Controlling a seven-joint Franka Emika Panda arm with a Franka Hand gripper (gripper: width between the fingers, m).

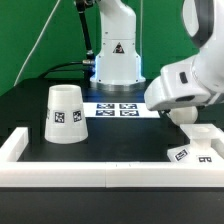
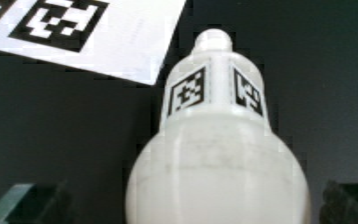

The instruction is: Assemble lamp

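Note:
The white bulb (image 2: pixel 211 150) fills the wrist view, its tagged neck pointing away toward the marker board (image 2: pixel 87 35). My gripper (image 2: pixel 185 205) is open and straddles the bulb's wide body, with a dark finger (image 2: pixel 25 205) on each side and small gaps to the bulb. In the exterior view the gripper (image 1: pixel 180 118) hangs low at the right, and the arm partly hides the bulb. The tapered shade (image 1: pixel 64 113) stands wide end down at the left. The flat stepped base (image 1: pixel 190 148) lies at the front right.
A white raised rim (image 1: pixel 100 165) borders the black table at the front and sides. The marker board (image 1: pixel 115 108) lies in the middle at the back. The white robot pedestal (image 1: pixel 117 60) with a triangle sticker stands behind it.

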